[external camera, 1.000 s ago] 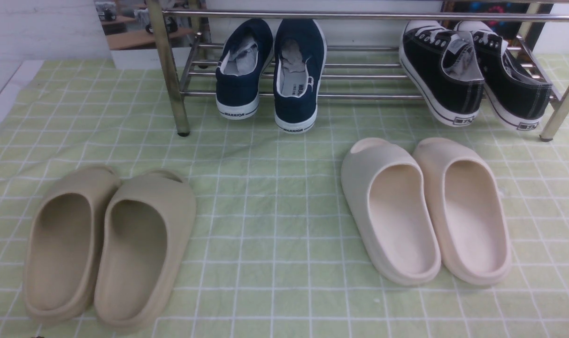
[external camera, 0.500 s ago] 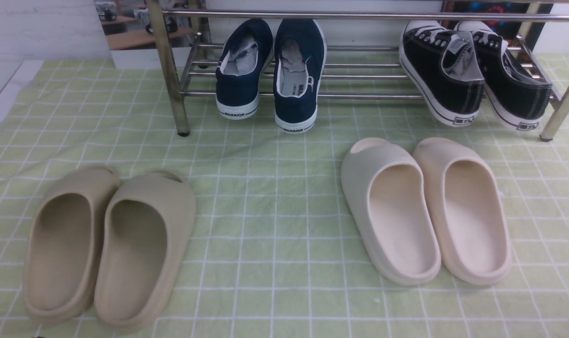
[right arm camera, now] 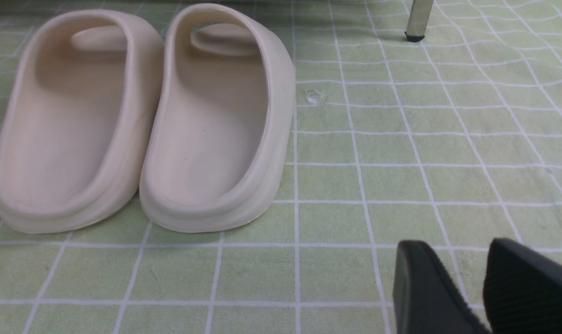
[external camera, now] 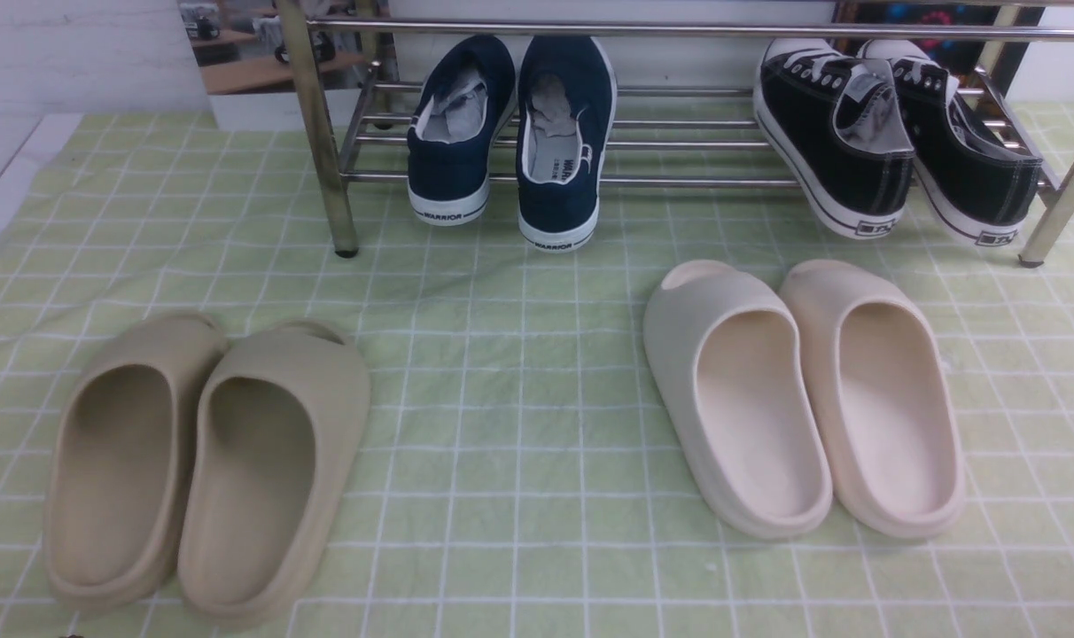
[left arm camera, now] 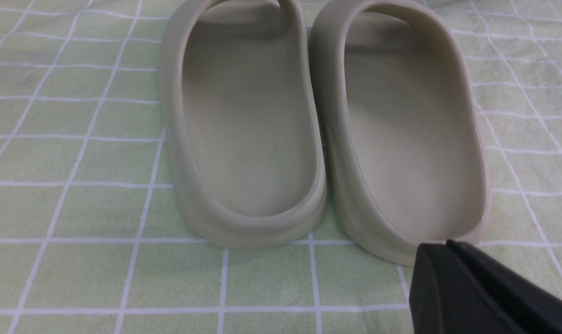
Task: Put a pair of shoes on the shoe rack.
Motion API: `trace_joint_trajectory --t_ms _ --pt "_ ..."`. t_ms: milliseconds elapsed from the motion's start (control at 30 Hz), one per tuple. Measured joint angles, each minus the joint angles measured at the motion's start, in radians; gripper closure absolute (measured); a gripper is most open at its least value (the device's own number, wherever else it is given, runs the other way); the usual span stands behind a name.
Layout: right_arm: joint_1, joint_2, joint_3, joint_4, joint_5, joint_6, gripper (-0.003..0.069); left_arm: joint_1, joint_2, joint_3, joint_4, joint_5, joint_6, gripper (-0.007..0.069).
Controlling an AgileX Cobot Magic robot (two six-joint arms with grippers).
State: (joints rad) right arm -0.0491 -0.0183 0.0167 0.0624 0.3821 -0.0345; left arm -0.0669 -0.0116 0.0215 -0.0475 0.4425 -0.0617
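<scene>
The pair of navy shoes, left one (external camera: 453, 133) and right one (external camera: 562, 142), sits on the lower bars of the chrome shoe rack (external camera: 679, 182), toes inward, white heels hanging over the front bar, paper stuffing inside. Neither gripper shows in the front view. In the left wrist view my left gripper (left arm camera: 441, 248) has its fingers pressed together, empty, just behind the heel of a beige slide (left arm camera: 401, 139). In the right wrist view my right gripper (right arm camera: 457, 250) has a narrow gap between its fingers, empty, above the cloth beside the cream slides (right arm camera: 211, 130).
Black lace-up sneakers (external camera: 891, 133) sit on the rack's right end. Beige foam slides (external camera: 209, 461) lie front left and cream slides (external camera: 803, 399) front right on the green checked cloth (external camera: 519, 399). A rack leg (right arm camera: 418, 18) stands beyond the right gripper.
</scene>
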Motion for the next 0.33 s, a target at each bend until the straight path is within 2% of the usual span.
trace_joint_trajectory --t_ms 333 --pt "0.0 0.0 0.0 0.0 0.0 0.0 0.0419 0.0 0.0 0.0 -0.001 -0.001 0.0 0.0607"
